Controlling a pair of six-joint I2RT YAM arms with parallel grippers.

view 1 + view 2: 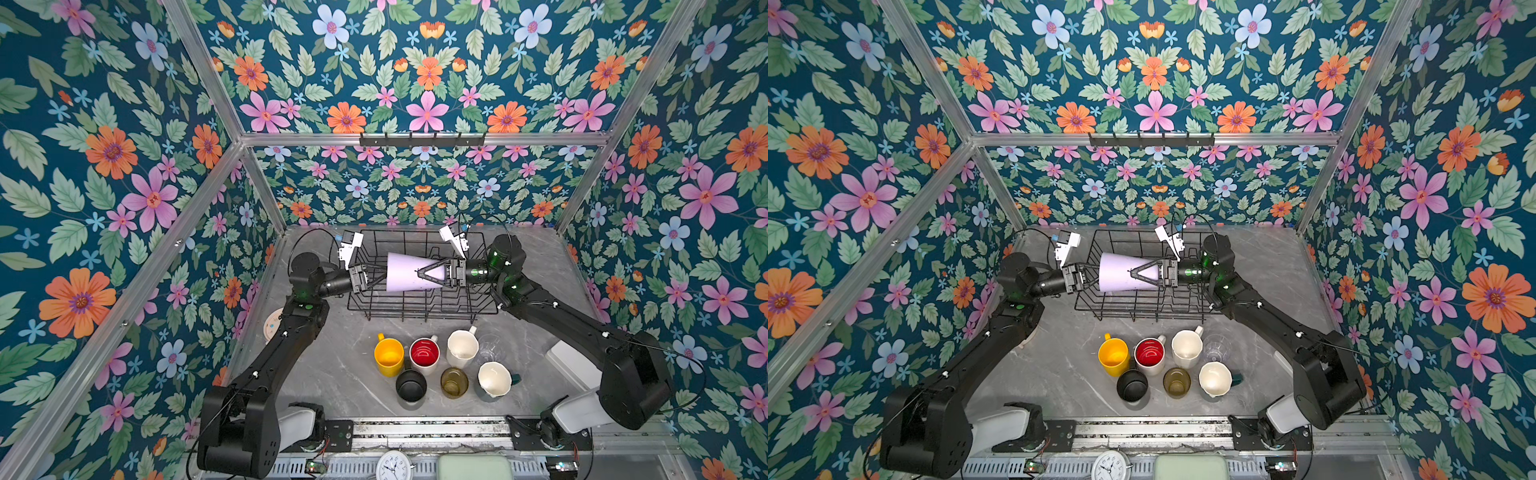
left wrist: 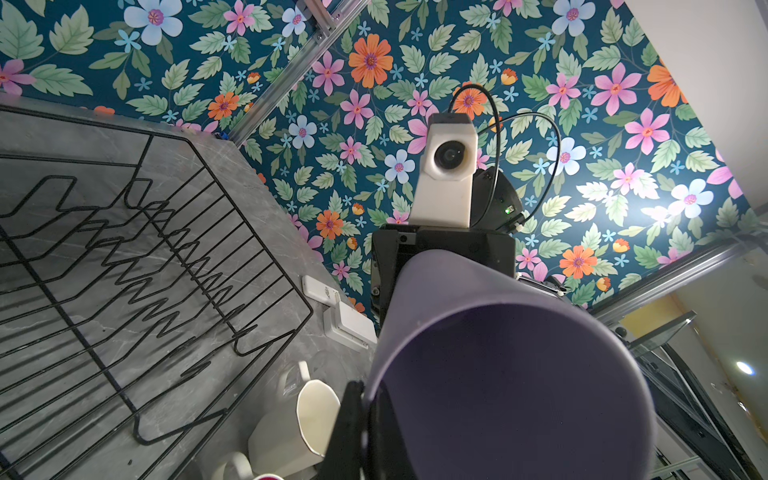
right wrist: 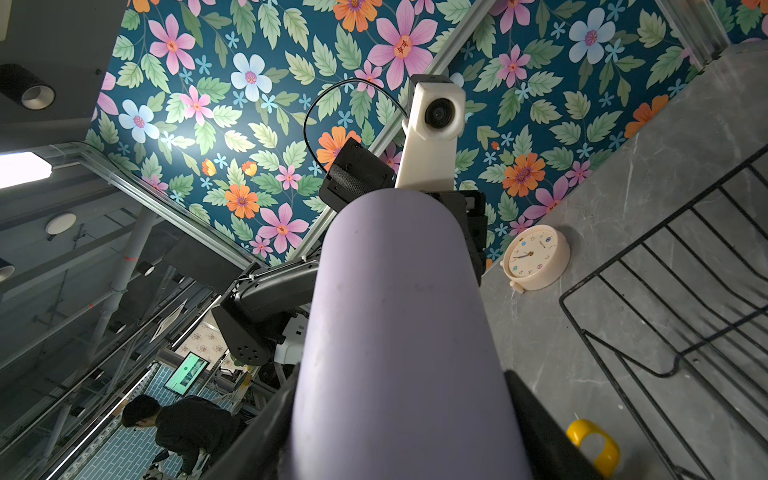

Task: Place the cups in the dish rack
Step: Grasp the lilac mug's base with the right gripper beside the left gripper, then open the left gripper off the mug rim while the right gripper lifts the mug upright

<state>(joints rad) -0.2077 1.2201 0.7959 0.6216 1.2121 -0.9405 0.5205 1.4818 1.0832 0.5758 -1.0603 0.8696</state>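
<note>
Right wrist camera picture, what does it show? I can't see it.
A lilac tumbler fills the lower middle of the picture, gripped between the right end effector's dark fingers. Beside it, a grey table holds a cream clock, a black wire dish rack and a yellow mug, with flowery walls behind.

1. We see a grey marbled tabletop (image 1: 332, 374) carrying the dish rack (image 1: 419, 299).
2. In front of the dish rack stand the yellow mug (image 1: 389, 356), red-lined mug (image 1: 424, 354), cream mug (image 1: 462, 348), clear glass (image 1: 489, 349), black mug (image 1: 410, 385), amber glass (image 1: 454, 382) and teal mug (image 1: 494, 379).
3. Left of the dish rack lies a cream clock (image 3: 536, 257).
</note>
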